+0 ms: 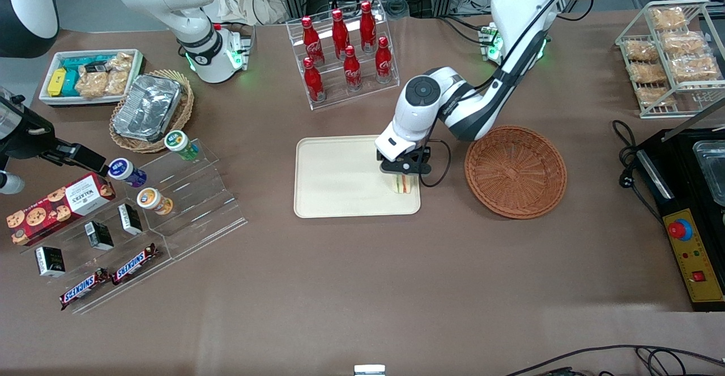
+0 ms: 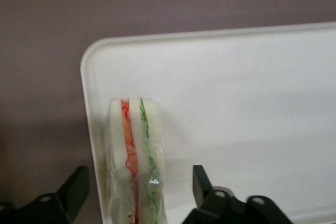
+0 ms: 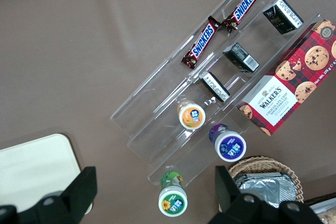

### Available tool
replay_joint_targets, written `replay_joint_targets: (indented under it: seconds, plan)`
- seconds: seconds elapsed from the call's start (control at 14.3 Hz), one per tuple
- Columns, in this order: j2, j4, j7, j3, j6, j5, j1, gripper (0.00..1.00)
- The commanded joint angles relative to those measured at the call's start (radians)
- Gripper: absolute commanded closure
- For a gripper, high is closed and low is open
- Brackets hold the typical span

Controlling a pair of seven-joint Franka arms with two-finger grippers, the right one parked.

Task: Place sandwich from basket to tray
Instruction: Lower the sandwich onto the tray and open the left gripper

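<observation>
Brown table surface is seen under the tray (image 1: 340, 178), with the basket (image 1: 515, 171) beside it toward the working arm's end. The left arm is bent low over the tray's edge nearest the basket, gripper (image 1: 403, 173) pointed down. Fingers (image 2: 202, 182) are spread clear of the sandwich (image 2: 136, 156), which is stood on edge on the tray.

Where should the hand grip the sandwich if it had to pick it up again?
Grip the sandwich across its two flat bread faces, coming straight down from above. It stands on edge near a corner of the tray, layers upright, so the faces meet the fingers squarely. The hand is raised above it, fingers open and apart from it, so coming down and closing there would likely hold.
</observation>
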Motion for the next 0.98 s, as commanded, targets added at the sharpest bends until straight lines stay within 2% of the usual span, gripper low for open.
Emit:
replay_joint_targets:
  seconds: [0.0,0.28,0.35,0.56,0.77,0.84,0.91]
  plan:
    - [-0.163,0.071,-0.024,0.007,-0.225,0.001,-0.007,0.0]
    - [-0.326,0.101,0.009,0.004,-0.336,-0.014,0.068,0.0]
    - [-0.355,0.102,0.059,0.004,-0.37,-0.02,0.095,0.0]
    - [-0.418,0.131,0.237,0.007,-0.479,-0.114,0.177,0.0]
    - [-0.466,0.163,0.323,0.007,-0.617,-0.122,0.264,0.0]
    - [-0.493,0.163,0.403,0.02,-0.657,-0.134,0.276,0.0]
    - [-0.509,0.165,0.498,0.087,-0.688,-0.169,0.269,0.0]
